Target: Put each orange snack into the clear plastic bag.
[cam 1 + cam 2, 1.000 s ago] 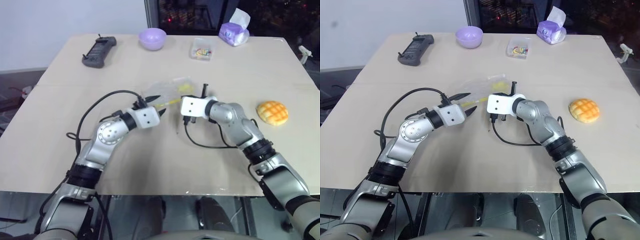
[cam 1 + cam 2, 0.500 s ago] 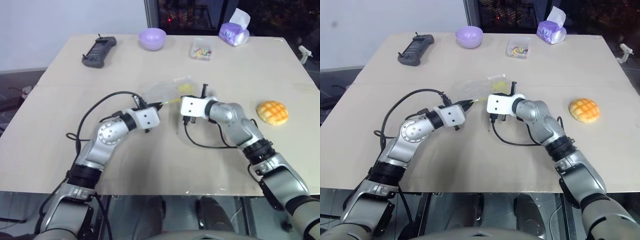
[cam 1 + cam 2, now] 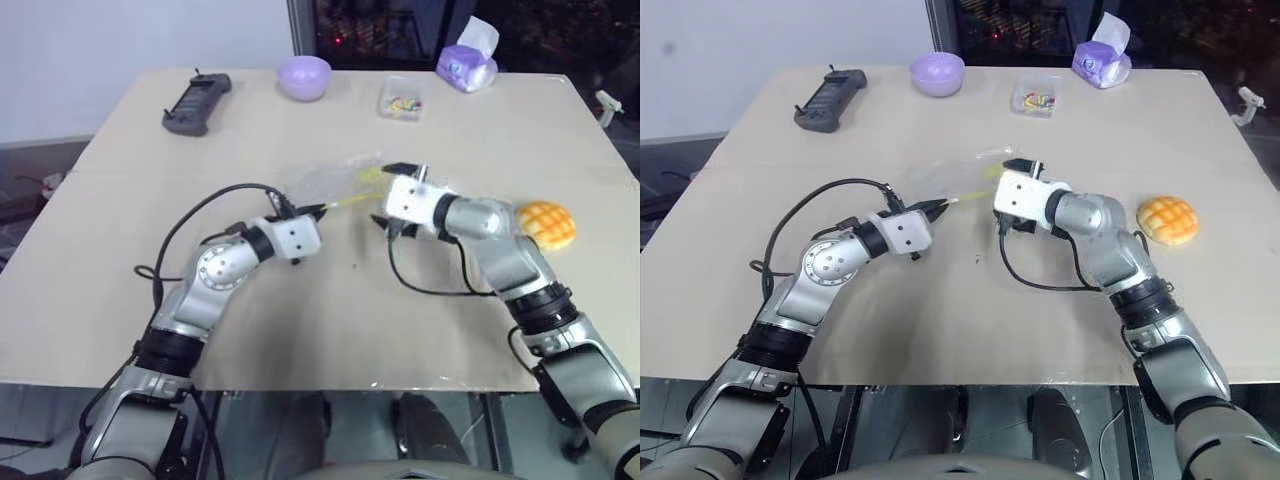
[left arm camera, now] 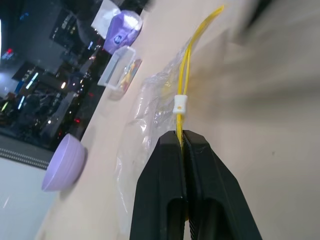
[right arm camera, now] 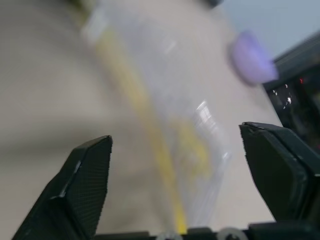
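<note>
Left wrist view: left claw (image 4: 183,142) clenched on yellow sealing strip of crinkly clear plastic bag (image 3: 335,182), mid-counter (image 3: 300,330). Right claw (image 5: 175,187) released beside bag. Domed orange-yellow crosshatched bun (image 3: 545,223) lies near right edge. Step: opening bag; next, bring right claw back to yellow strip.

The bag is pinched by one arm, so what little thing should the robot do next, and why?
Probably send the open right end effector back to the bag. The left end effector is shut on the yellow strip of the clear plastic bag, so the bag is held, while the right one is open and holds nothing.
</note>
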